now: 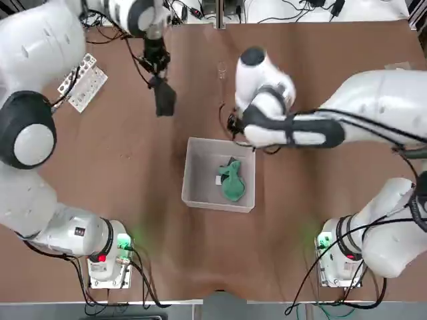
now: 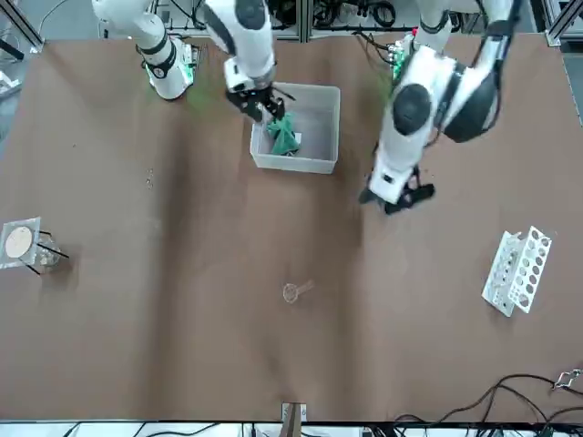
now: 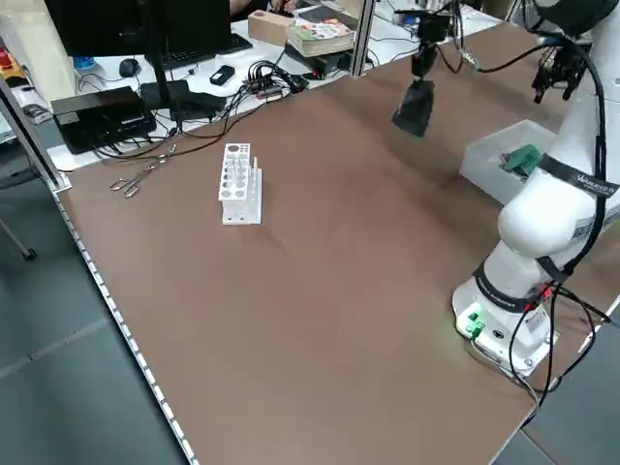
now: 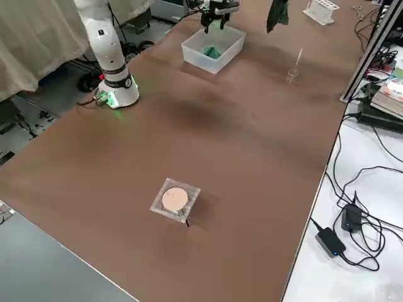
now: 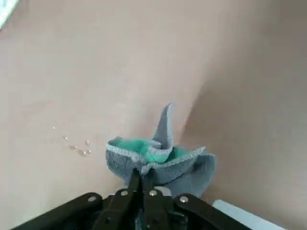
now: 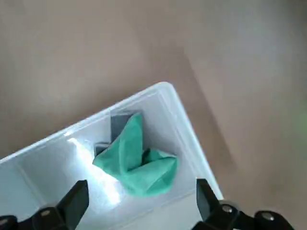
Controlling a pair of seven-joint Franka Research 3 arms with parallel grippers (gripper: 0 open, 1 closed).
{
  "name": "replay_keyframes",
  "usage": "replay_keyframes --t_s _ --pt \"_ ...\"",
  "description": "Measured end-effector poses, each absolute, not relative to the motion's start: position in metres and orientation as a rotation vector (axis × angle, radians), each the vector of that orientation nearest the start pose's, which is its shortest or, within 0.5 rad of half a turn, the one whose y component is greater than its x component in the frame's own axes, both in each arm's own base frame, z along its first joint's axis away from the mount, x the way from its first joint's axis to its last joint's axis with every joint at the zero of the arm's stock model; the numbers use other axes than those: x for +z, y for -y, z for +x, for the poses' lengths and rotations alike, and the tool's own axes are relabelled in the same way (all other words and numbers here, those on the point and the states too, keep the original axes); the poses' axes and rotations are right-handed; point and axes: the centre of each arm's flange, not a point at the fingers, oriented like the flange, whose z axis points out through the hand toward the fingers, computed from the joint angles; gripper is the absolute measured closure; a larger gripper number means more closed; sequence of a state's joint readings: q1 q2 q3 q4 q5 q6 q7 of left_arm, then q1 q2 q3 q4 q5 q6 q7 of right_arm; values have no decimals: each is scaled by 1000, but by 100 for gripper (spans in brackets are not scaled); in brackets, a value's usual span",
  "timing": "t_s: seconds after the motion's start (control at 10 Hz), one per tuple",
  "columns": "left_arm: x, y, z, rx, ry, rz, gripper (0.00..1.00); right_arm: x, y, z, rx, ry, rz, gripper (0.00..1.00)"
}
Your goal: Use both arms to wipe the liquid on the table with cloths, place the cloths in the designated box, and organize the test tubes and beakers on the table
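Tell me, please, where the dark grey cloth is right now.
In the top view, the dark grey cloth hangs from the left tool, above the table, between the white rack and the box.

Counting now — two arms, left (image 1: 40,80) and right (image 1: 347,100); two cloths, green cloth (image 1: 232,181) and grey cloth (image 1: 164,97); one box (image 1: 197,167); one rack (image 1: 83,83) — all showing.
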State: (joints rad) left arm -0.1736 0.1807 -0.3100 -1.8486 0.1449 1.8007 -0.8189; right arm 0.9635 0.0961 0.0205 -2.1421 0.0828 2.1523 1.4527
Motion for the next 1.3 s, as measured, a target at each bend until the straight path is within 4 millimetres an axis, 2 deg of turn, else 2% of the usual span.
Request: replay_keyframes --t_s 0.1,0.3,0.4,0.6,0.7,0.9,1.0,1.2,1.3 --pt "394 233 521 237 433 -2882 95 332 -462 303 111 -793 -3101 1" --pt "338 197 509 324 432 -2857 95 294 -481 306 36 -715 -3101 1" --pt "301 188 492 348 414 -2851 95 275 -491 300 22 -677 -3098 1" --pt "229 175 442 423 370 -2834 95 231 -511 264 36 -572 -3147 1" --pt "204 169 423 480 346 -2806 95 217 -515 252 44 -547 -3171 1" --pt "170 151 407 547 296 -2737 95 205 -514 247 55 -540 -3196 4" --pt "158 134 400 570 279 -2696 95 203 -513 247 57 -544 -3201 12" --pt "148 101 394 580 266 -2634 95 204 -508 257 49 -585 -3196 48" --pt "145 79 392 574 253 -2595 95 204 -504 265 51 -608 -3199 62"
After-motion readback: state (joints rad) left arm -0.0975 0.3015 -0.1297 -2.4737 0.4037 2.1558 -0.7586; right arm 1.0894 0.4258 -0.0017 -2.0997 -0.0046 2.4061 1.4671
